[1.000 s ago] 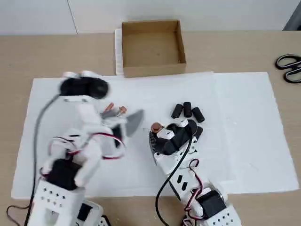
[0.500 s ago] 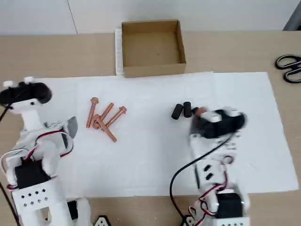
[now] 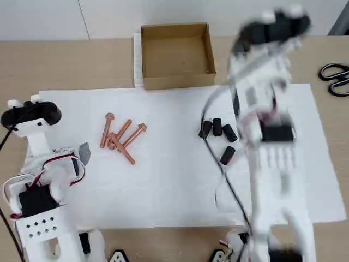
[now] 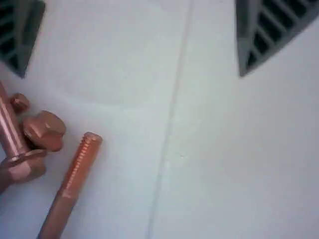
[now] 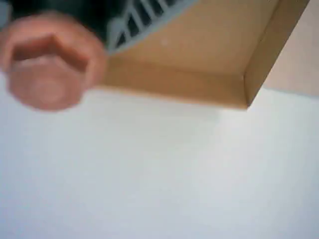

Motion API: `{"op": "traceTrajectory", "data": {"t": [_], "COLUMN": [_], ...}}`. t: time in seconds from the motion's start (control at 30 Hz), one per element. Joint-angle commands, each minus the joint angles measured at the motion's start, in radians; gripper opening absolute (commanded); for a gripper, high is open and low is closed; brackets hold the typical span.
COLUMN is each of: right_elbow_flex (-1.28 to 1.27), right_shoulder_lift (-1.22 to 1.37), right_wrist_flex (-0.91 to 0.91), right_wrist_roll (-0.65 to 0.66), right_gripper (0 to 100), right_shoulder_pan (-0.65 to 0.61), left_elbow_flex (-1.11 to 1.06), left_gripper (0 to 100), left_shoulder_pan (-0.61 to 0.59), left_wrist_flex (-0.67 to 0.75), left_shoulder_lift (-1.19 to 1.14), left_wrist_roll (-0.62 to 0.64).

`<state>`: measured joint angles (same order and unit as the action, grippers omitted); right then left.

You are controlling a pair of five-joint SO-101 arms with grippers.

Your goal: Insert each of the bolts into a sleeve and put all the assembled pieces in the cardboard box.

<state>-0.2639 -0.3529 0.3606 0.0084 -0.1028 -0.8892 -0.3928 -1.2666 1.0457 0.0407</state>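
The cardboard box (image 3: 175,81) stood open-topped on the table (image 3: 65,60) at the far edge of the white sheet (image 3: 169,180), its front wall touching that edge, and its brown inner floor lay in plain view from wall to wall. All the loose parts lay on the sheet. Four loose bolts (image 3: 121,139) sat in a copper cluster on the left half, touching and crossing one another. Three black sleeves (image 3: 217,127) lay side by side right of centre, with a fourth sleeve (image 3: 227,155) a little nearer the arms. The left arm (image 3: 41,185) was folded back near the sheet's left edge. The left gripper (image 3: 82,153) hung released over the sheet, its two ribbed jaws spread wide apart in the left wrist view (image 4: 144,30), with the bolts' heads and one threaded shank (image 4: 42,130) off to one side rather than between the jaws. The right arm (image 3: 267,136) stretched far over the sheet toward the table's back right. The right gripper (image 5: 99,30) clenched a bolt (image 5: 47,64), whose hexagonal head showed close to the camera beside a ribbed jaw. Whether a sleeve sat on its shank could not be told. Beyond it the right wrist view showed a corner of the box (image 5: 199,64) and the sheet (image 5: 159,174). A pair of scissors (image 3: 335,76) lay on the table's right edge.
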Motion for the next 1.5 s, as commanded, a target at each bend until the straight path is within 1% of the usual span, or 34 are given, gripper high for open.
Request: {"op": "traceTrajectory", "data": {"t": [0.0, 0.2, 0.37, 0.6, 0.67, 0.73, 0.87, 1.0, 1.23, 1.33, 1.43, 1.47], "right_elbow_flex": [0.272, 0.531, 0.723, 1.031, 1.120, 1.198, 1.346, 1.470, 1.640, 1.746, 1.938, 1.959], "right_shoulder_lift": [0.283, 0.610, 0.840, 1.119, 1.202, 1.279, 1.402, 1.480, 1.495, 1.494, 1.494, 1.491], "right_wrist_flex": [-0.107, -0.173, -0.226, -0.220, -0.216, -0.208, -0.124, -0.073, 0.110, 0.245, 0.460, 0.524], "right_wrist_roll": [0.005, 0.006, 0.008, 0.008, 0.008, 0.008, 0.008, 0.008, 0.008, 0.008, 0.008, 0.008], "right_gripper": [0.4, 0.4, 0.7, 1.0, 4.1, 9.4, 15.9, 16.4, 16.5, 16.5, 16.4, 16.4], "right_shoulder_pan": [-0.051, -0.133, -0.131, -0.131, -0.131, -0.133, -0.136, -0.136, -0.137, -0.140, -0.143, -0.147], "left_elbow_flex": [0.002, 0.001, -0.030, -0.035, -0.035, -0.035, -0.035, -0.030, -0.030, -0.028, -0.028, -0.028], "left_gripper": [25, 25, 25, 25, 25, 25, 25, 25, 25, 25, 25, 25], "left_shoulder_pan": [-0.006, -0.006, -0.003, -0.002, -0.002, -0.002, -0.002, 0.000, 0.000, 0.000, 0.000, 0.000], "left_wrist_flex": [-0.003, -0.003, -0.003, -0.003, -0.003, -0.003, -0.006, -0.023, -0.023, -0.023, -0.023, -0.023], "left_shoulder_lift": [0.014, 0.014, 0.014, 0.015, 0.015, 0.015, 0.015, 0.015, 0.015, 0.015, 0.015, 0.015], "left_wrist_roll": [-0.002, -0.002, -0.002, -0.002, -0.002, -0.002, -0.002, -0.002, -0.002, -0.002, -0.002, -0.002]}}
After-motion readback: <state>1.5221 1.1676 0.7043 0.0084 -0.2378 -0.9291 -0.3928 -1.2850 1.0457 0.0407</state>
